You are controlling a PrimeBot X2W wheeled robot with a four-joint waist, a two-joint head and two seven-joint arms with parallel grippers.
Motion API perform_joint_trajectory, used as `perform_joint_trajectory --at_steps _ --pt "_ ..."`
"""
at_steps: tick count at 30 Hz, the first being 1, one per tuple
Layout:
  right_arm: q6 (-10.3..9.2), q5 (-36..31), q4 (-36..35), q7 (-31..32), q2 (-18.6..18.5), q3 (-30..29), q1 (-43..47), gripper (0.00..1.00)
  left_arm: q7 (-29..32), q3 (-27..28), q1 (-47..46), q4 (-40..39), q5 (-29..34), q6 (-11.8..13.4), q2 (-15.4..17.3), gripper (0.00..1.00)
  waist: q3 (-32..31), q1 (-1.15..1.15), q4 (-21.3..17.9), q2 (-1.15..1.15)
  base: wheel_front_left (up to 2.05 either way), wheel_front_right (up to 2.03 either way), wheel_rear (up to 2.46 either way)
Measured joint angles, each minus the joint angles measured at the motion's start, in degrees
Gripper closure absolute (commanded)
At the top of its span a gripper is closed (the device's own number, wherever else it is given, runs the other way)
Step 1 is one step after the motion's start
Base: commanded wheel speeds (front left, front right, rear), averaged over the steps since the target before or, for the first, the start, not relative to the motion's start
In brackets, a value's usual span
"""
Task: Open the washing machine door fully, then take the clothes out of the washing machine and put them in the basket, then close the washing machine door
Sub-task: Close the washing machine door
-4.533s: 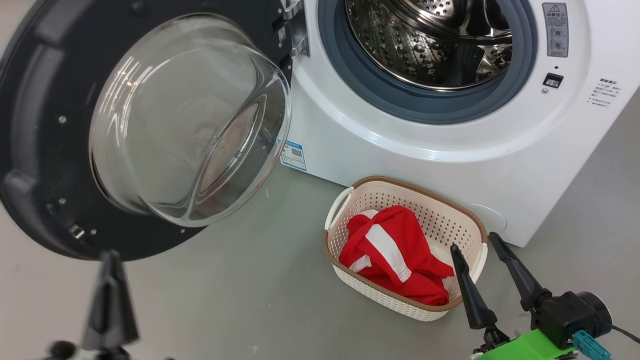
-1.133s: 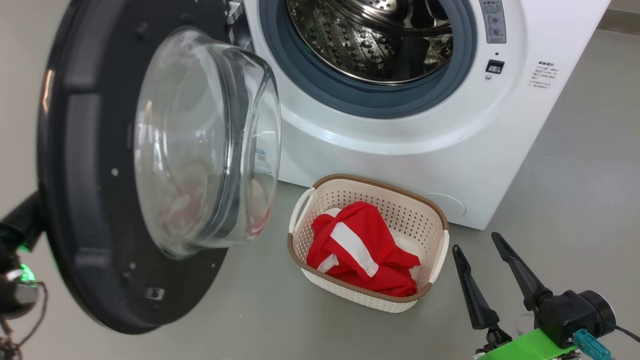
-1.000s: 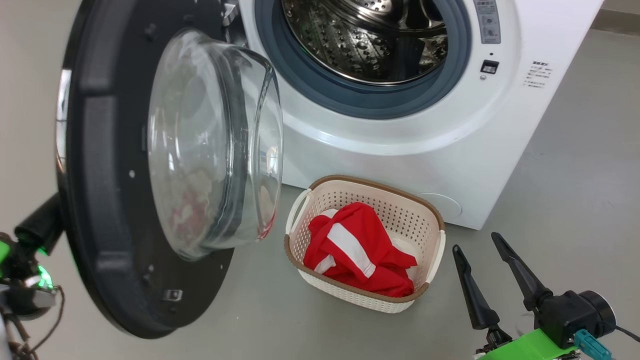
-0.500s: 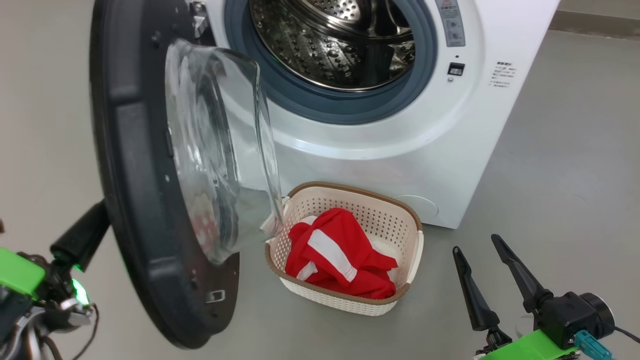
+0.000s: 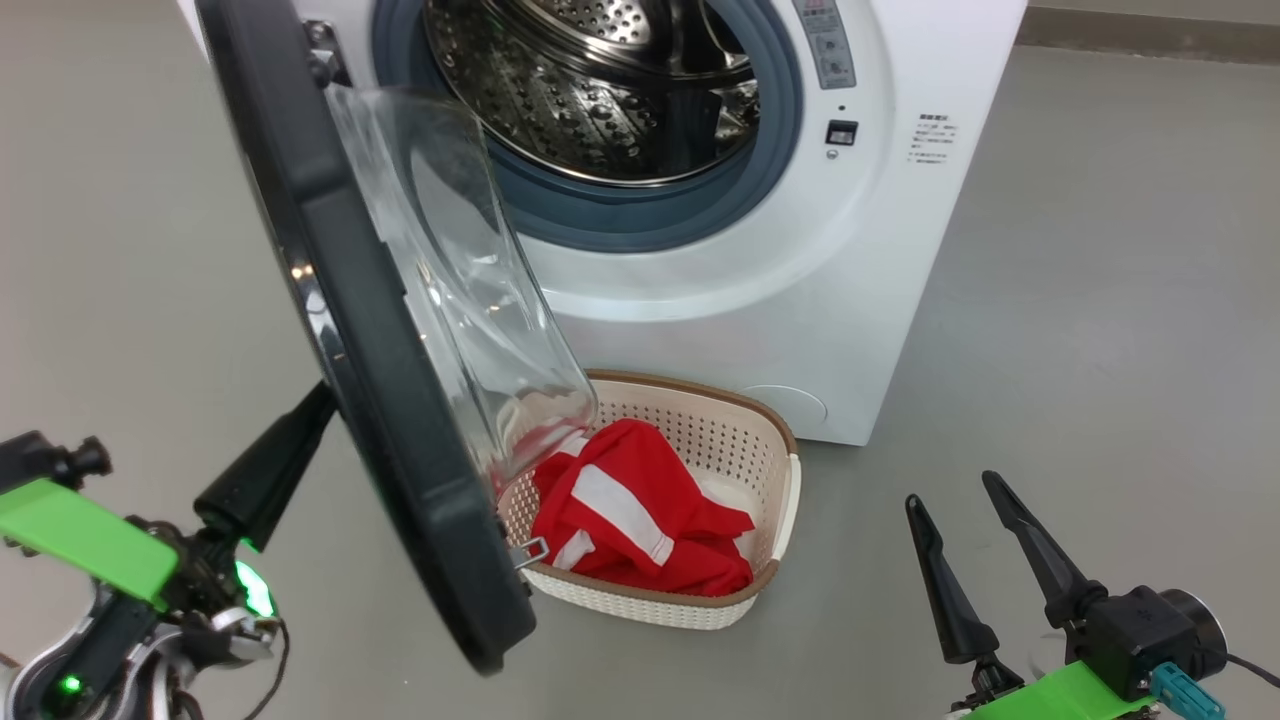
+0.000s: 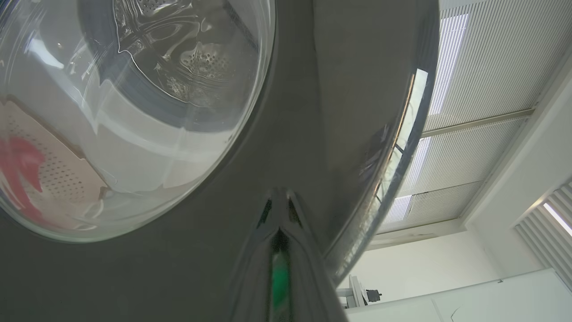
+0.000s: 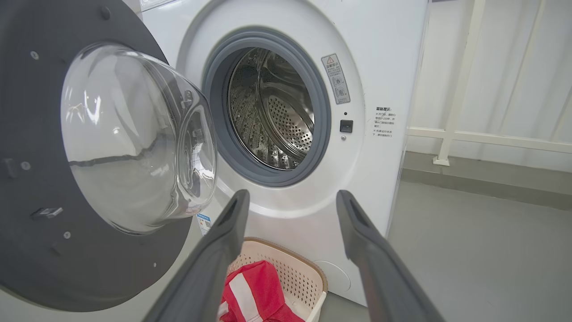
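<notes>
Right, this looks like the closing step. Bright red white-striped fabric clothes (image 5: 620, 510) lie in the small cream perforated plastic basket (image 5: 720, 440) with its brown rim. It sits on the grey floor (image 5: 1100, 300) right against the front of the big white boxy washing machine (image 5: 760, 300). The machine's perforated steel drum (image 5: 580, 90) looks empty. The large round black-rimmed door (image 5: 385, 400) with its bulging clear glass bowl stands about half open on the machine's hinge side.

Left gripper (image 5: 312, 412): fingers pressed together, holding nothing, tips at the door's glossy outer face, the side away from the machine. Right gripper (image 5: 950, 490): fingers apart, empty, low in front of the machine's latch-side corner.

Risks:
- Two closed tips on gloss make poor contact. They could skid toward the rim and lose the push.
- The door's bottom edge and glass bowl overlap the basket's hinge-side end in the head view, and I can't tell the clearance. A low sweep could clip the basket or snag raised fabric.
- With a weak push the small metal latch hook (image 5: 530, 550) won't seat in the black square latch slot (image 7: 346, 125), and the door rebounds.

Writing: a grey warning sticker (image 7: 336, 78) with a red triangle is beside the drum opening. A small black print block (image 7: 383, 121) is on the machine's latch side, and a blue-edged sticker (image 7: 203, 222) is low on the machine front. None is legible, and no brand name is readable.
</notes>
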Motion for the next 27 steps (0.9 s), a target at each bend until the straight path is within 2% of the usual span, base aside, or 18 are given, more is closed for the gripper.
perform_joint_trajectory --at_steps 14,27 --pt "0.00 0.40 -0.14 -0.13 0.00 0.14 -0.16 0.00 -5.52 -5.58 -0.63 1.88 -1.90 -0.14 0.02 1.00 1.70 0.00 -3.81 0.00 0.00 0.00 0.00" --pt "-0.01 0.41 -0.15 -0.13 0.01 0.14 -0.74 0.00 -8.57 -8.09 -4.87 6.02 -3.08 -3.10 0.02 1.00 3.65 0.00 -7.03 0.00 0.00 0.00 0.00"
